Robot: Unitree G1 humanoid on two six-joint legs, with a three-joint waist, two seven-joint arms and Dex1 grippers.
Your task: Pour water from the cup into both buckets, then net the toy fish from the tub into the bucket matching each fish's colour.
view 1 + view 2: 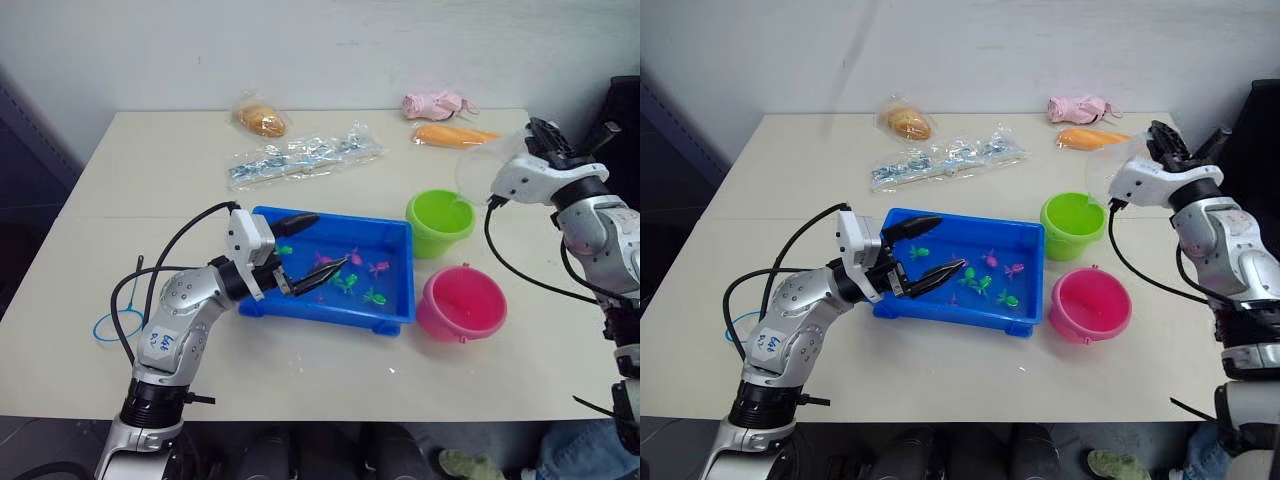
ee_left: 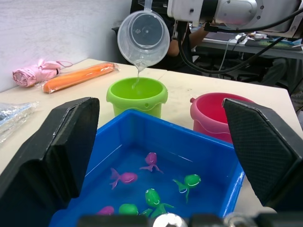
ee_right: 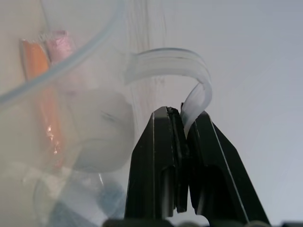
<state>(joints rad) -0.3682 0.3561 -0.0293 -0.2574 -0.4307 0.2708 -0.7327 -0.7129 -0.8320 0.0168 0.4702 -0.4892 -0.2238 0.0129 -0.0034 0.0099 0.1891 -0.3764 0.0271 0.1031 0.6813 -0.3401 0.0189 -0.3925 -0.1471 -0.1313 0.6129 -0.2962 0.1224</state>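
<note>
Pouring now: the right hand [image 3: 182,118] pinches the thin handle of the clear plastic cup [image 2: 143,37], tilted over the green bucket [image 2: 137,96] beneath it. Over-tipping could splash past the narrow rim. The pink bucket [image 2: 215,116] waits beside. The left hand [image 1: 308,250], released, hovers over the glossy blue tub [image 2: 208,149].

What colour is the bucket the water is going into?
Lime green. The green bucket sits under the tipped cup, clearest in the left wrist view.

table [image 1: 120,180] | tub [image 1: 395,305] | green bucket [image 1: 440,222] | pink bucket [image 1: 462,303] | net [image 1: 118,322]
</note>
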